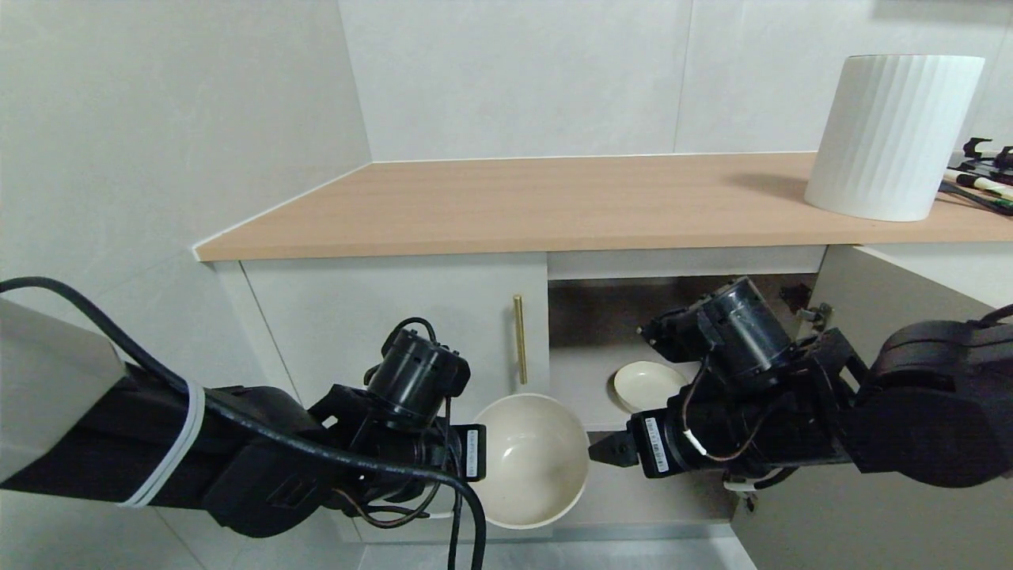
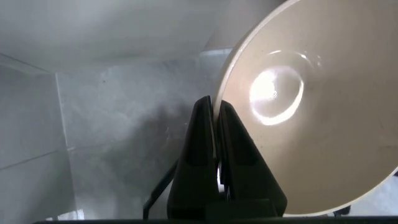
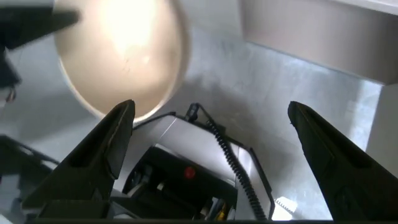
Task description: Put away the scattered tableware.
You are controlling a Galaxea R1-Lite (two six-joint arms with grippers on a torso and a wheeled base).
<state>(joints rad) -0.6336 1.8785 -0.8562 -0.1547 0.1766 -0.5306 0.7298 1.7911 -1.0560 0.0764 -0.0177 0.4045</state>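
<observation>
My left gripper [image 1: 473,453] is shut on the rim of a cream bowl [image 1: 532,461], holding it in the air in front of the lower cabinet. In the left wrist view the fingers [image 2: 205,134] pinch the rim of the bowl [image 2: 311,106]. My right gripper [image 1: 603,452] is open and empty just right of the bowl, its tip close to the rim. In the right wrist view its fingers [image 3: 115,146] stand wide apart, with the bowl [image 3: 124,56] beyond them. A small cream plate [image 1: 647,385] lies on the shelf inside the open cabinet.
The right cabinet door [image 1: 870,317] stands open. The left door [image 1: 396,317] is closed and has a gold handle [image 1: 519,339]. On the wooden countertop [image 1: 554,202] stands a white ribbed container [image 1: 894,134], with utensils [image 1: 985,180] at the far right.
</observation>
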